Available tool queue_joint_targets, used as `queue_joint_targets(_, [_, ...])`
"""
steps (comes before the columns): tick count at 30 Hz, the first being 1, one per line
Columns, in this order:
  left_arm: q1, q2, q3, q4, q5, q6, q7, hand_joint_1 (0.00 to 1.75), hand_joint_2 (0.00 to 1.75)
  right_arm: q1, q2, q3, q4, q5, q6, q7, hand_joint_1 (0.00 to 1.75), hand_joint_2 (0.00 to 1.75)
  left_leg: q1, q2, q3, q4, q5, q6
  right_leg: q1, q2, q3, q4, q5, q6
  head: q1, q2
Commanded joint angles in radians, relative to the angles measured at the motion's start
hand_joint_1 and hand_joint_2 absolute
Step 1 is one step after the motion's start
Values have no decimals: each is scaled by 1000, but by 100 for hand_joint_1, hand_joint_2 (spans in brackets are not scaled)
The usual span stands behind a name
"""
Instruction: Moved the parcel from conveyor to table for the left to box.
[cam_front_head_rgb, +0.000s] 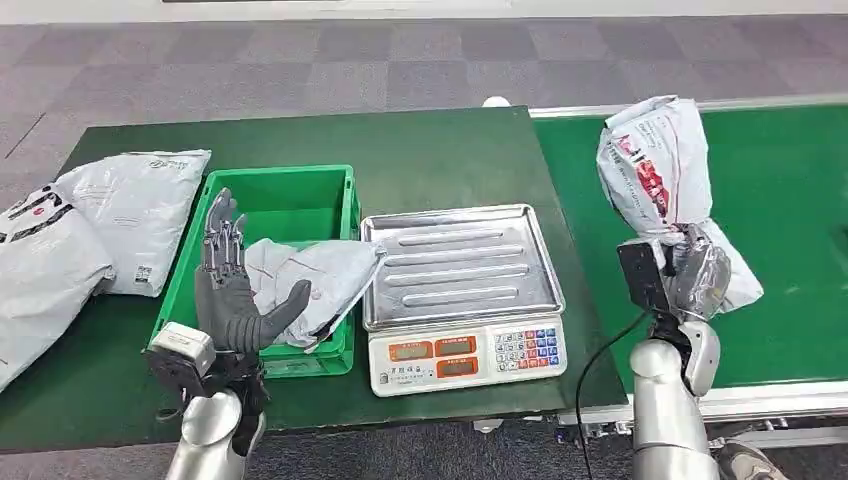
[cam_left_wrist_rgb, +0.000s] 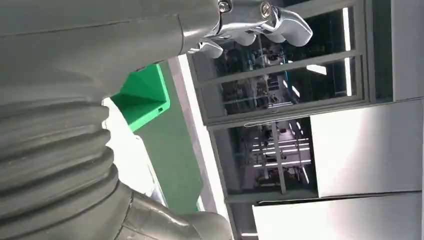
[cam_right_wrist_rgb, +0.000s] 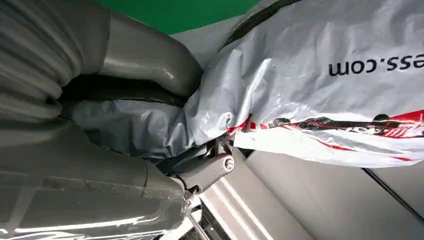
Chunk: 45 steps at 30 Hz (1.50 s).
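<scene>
Head view: right hand (cam_front_head_rgb: 690, 262) clamped on the lower end of a crumpled grey plastic mailer parcel with red print (cam_front_head_rgb: 655, 170), raised over the green conveyor belt (cam_front_head_rgb: 790, 200) near its left edge. Left hand (cam_front_head_rgb: 235, 285), fingers spread and holding nothing, stood over a second grey mailer (cam_front_head_rgb: 310, 280) in the green plastic crate (cam_front_head_rgb: 345, 190). Silver-trayed scale (cam_front_head_rgb: 460, 265) lay between.

Left wrist view: crate corner (cam_left_wrist_rgb: 142, 97) beside the ribbed cover.

Right wrist view: thumb (cam_right_wrist_rgb: 150, 60) pressed into slack film (cam_right_wrist_rgb: 310, 45). Risk judged: slippery film sliding free, parcel dropping on the belt.
</scene>
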Motion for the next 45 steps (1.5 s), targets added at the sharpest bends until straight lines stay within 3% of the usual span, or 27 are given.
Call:
queue_joint_targets(1, [-23,8,37,33,-2,1,5,0,175,17,31,37,-104,-21,-36,-34,175,175,0,1,1,-1,0,0,0,2,1,0,0,0,0,0])
queue_joint_targets(7, [-56,2,29,56,2,-5,9,0,175,201,86,202,-497,-9,-202,-178,175,175,-1,0,1,-1,0,-1,-1,1,0,0,-1,-1,0,0])
queue_joint_targets(8, [-60,3,27,62,3,-8,9,0,175,225,102,219,-559,-8,-212,-235,175,175,-1,-1,1,-1,-1,-1,0,0,0,0,-1,-1,0,0])
queue_joint_targets(9, [-68,4,22,69,5,-16,9,0,175,244,153,204,-633,-26,-212,-378,175,175,0,0,3,-2,-1,-1,0,0,2,0,-2,-2,0,0])
queue_joint_targets(12, [-87,4,18,91,6,-22,10,0,175,302,144,301,-738,12,-212,-407,175,175,-1,-1,1,-1,-1,-1,-1,-1,0,1,-2,-2,0,0])
queue_joint_targets(15, [-86,5,19,90,6,-22,13,0,175,307,142,318,-721,22,-212,-407,175,175,0,0,2,-2,-1,-2,0,1,0,-1,-1,-2,0,0])
queue_joint_targets(16, [-73,9,26,77,7,-12,6,0,175,270,62,391,-540,107,-22,-210,175,175,0,1,3,-3,-2,-2,1,2,1,-2,-2,-2,0,0])
queue_joint_targets(17, [-66,14,26,70,5,-8,6,0,175,213,51,402,-476,111,-26,-187,175,175,1,1,3,-3,-1,-2,1,2,1,-2,-1,-2,0,0])
queue_joint_targets(19, [-54,21,27,64,-7,-12,-8,0,175,98,-8,456,-225,216,232,-14,175,175,1,7,3,-3,-2,-2,1,7,0,-2,0,-2,0,0])
queue_joint_targets(22, [-63,19,27,74,-12,-20,-15,0,175,20,-14,479,-38,235,260,-8,175,175,2,13,4,-3,-3,-2,2,12,1,-3,2,-3,0,0])
queue_joint_targets(23, [-76,19,24,83,-13,-22,-15,0,175,4,-22,501,3,223,316,-20,175,175,2,16,6,-5,-1,-2,2,16,2,-5,4,-3,0,0])
queue_joint_targets(24, [-85,19,23,97,-13,-22,-15,0,175,-3,-23,509,25,220,323,-21,175,175,1,13,5,-4,-1,-2,1,12,1,-4,3,-2,0,0])
queue_joint_targets(28, [-79,18,4,109,-15,-28,-14,0,175,35,-37,539,10,154,391,-34,175,175,1,2,1,-2,3,0,1,1,1,-2,2,0,0,0])
queue_joint_targets(35, [-61,19,-8,105,-18,-29,-18,0,175,64,-45,562,-11,104,425,-51,175,175,1,2,3,-3,2,-1,1,3,2,-3,2,-1,0,0])
queue_joint_targets(41, [-70,27,-33,125,-9,-31,-26,0,175,81,-94,656,-15,-45,580,-183,175,175,1,2,2,-3,1,-1,1,2,1,-3,2,-1,0,0])
queue_joint_targets(43, [-72,27,-38,131,-7,-30,-26,0,175,70,-95,675,-1,-56,587,-187,175,175,1,2,7,-8,2,-1,1,3,6,-8,3,-1,0,0])
queue_joint_targets(44, [-72,28,-40,130,-6,-29,-26,0,175,60,-97,684,9,-62,591,-186,175,175,1,1,1,-3,1,-1,1,1,0,-2,1,-1,0,0])
queue_joint_targets(45, [-71,28,-40,129,-5,-28,-27,0,175,55,-98,686,15,-63,591,-185,7,175,1,2,3,-5,2,-1,1,2,2,-4,2,-1,0,0])
